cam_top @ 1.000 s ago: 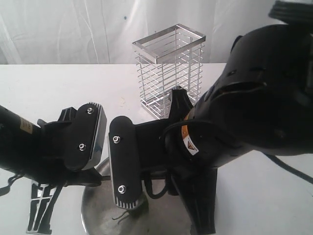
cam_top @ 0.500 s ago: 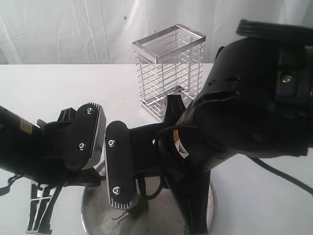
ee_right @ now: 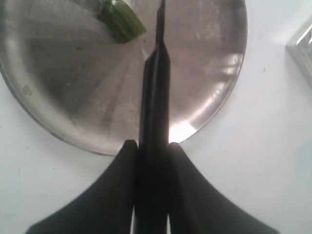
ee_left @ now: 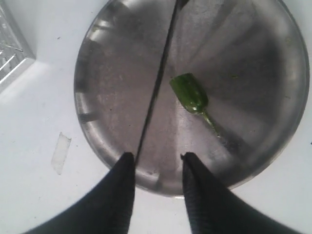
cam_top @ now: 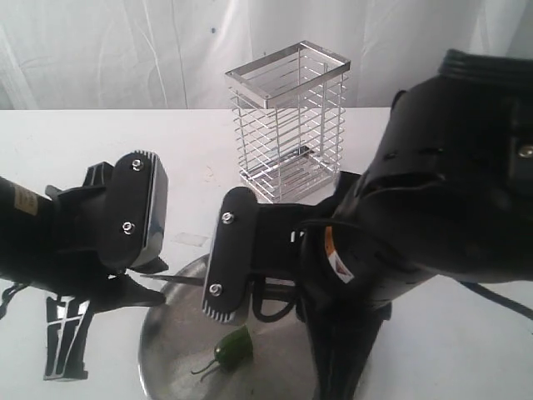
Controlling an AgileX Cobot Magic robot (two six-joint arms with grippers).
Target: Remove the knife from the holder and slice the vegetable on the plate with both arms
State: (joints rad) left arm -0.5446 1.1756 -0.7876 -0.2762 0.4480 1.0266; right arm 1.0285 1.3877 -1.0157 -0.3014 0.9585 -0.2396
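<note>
- My gripper (ee_left: 157, 157): two black fingers (ee_left: 119, 195) standing apart over the plate's rim, with nothing clamped between them.
- Plate (ee_left: 253, 73): round, shiny steel, resting on a white table (ee_left: 34, 122).
- Knife (ee_left: 154, 97): a thin dark blade crossing the plate. One end comes close to the inner edge of one of my fingertips; I cannot tell whether they touch.
- Pepper (ee_left: 189, 92): small and green with a thin stem, lying on the plate just beside the blade.
- Basket (ee_left: 9, 53): only a chrome corner shows.
- Tape (ee_left: 61, 153): a pale strip on the table near the plate.

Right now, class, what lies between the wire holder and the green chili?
In the left wrist view, the thin dark blade of the knife crosses the plate between the holder and the chili; the right end effector grips its handle.
</note>
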